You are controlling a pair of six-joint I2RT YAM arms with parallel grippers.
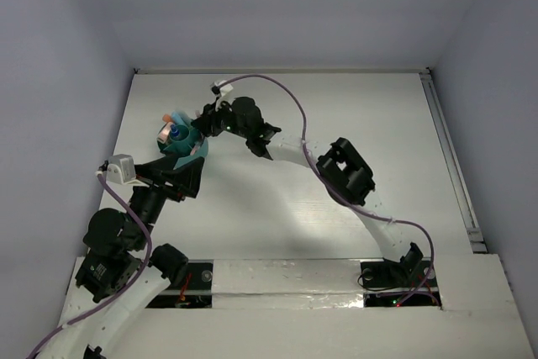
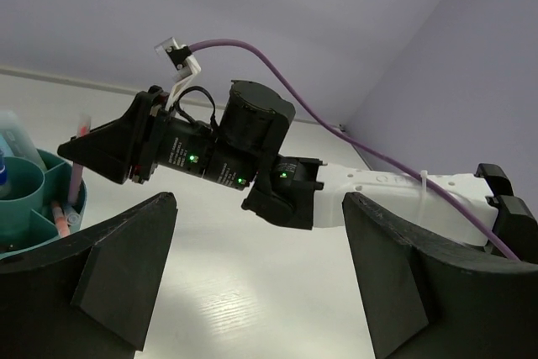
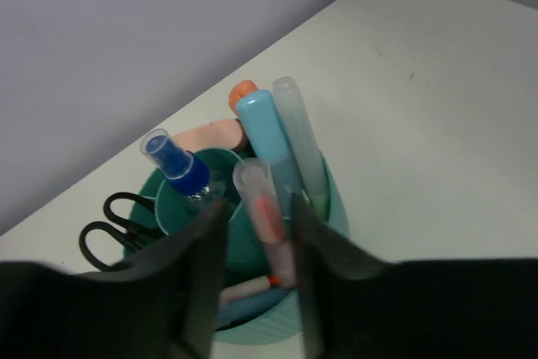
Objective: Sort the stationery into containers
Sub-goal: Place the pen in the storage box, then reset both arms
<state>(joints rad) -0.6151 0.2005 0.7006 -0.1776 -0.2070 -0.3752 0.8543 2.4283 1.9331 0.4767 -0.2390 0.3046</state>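
Right gripper point(image 3: 259, 203) straddles a clear-capped pen point(image 3: 267, 237) standing upright in the teal pot point(image 3: 336, 208), near the far left edge of the desk point(image 1: 353, 115) (pinching or merely flanking it, I cannot tell). Left gripper point(image 2: 256, 199) hangs spread wide just beside the pot.

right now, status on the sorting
Left gripper open, empty. Right gripper straddles pink pen standing in teal pot, grip unclear. No obstruction seen.

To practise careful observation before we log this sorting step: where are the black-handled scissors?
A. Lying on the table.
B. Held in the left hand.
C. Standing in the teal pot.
C: the handles of the scissors stick up from the teal pot, beside the blue-capped tube.
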